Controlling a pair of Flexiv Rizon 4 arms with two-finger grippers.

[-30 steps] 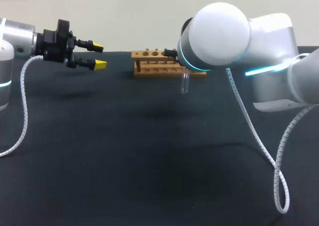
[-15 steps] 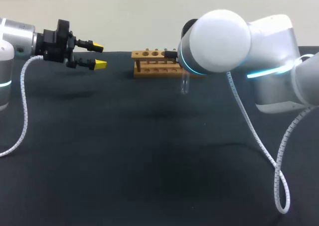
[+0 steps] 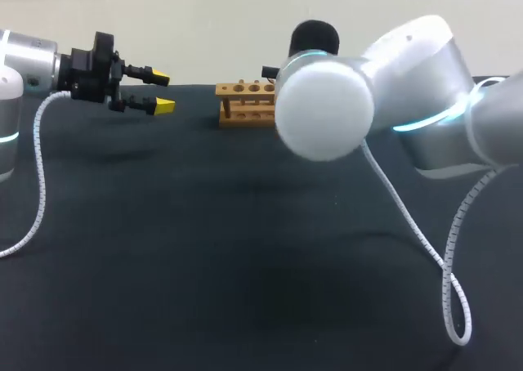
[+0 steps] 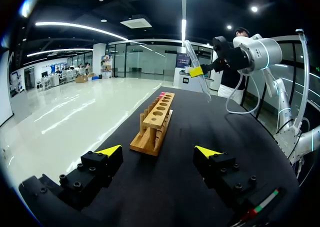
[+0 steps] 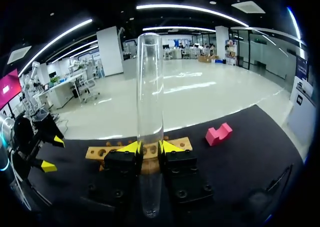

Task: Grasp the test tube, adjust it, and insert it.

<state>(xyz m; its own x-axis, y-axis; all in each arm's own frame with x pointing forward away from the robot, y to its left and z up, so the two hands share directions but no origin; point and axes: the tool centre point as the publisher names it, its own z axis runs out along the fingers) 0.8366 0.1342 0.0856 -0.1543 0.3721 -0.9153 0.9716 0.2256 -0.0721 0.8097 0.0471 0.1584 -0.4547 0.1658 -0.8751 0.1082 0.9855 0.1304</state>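
Wooden rack (image 3: pixel 245 103) stands at the far edge of the dark table (image 3: pixel 163 248) in the head view. Only its left part shows, because the right arm's (image 3: pixel 327 113) bulky white joint covers the rest and hides that arm's far end and its load. The left gripper (image 3: pixel 162 92) hangs well to the rack's left, fingers apart, holding nothing.

In the left wrist view, the rack lies ahead of those open fingers, its row of holes running away. Above and beyond its far end, the right gripper (image 4: pixel 196 71) carries the test tube (image 4: pixel 202 84) in the air, clear of the rack and apparently tilted.

In the right wrist view, both yellow tips press the tube from two sides, low on its length. The open mouth points up and the rounded end hangs below the fingers. The rack sits beyond the fingers, and a pink block (image 5: pixel 218 133) lies beside its end.

Smooth glass in so narrow a pinch could slide or swing while being turned. A tube that arrives tilted may catch a hole's rim and jam or shove the rack.

I cannot tell which hole it is aimed at or how high it rides. The fingers cover the middle holes.
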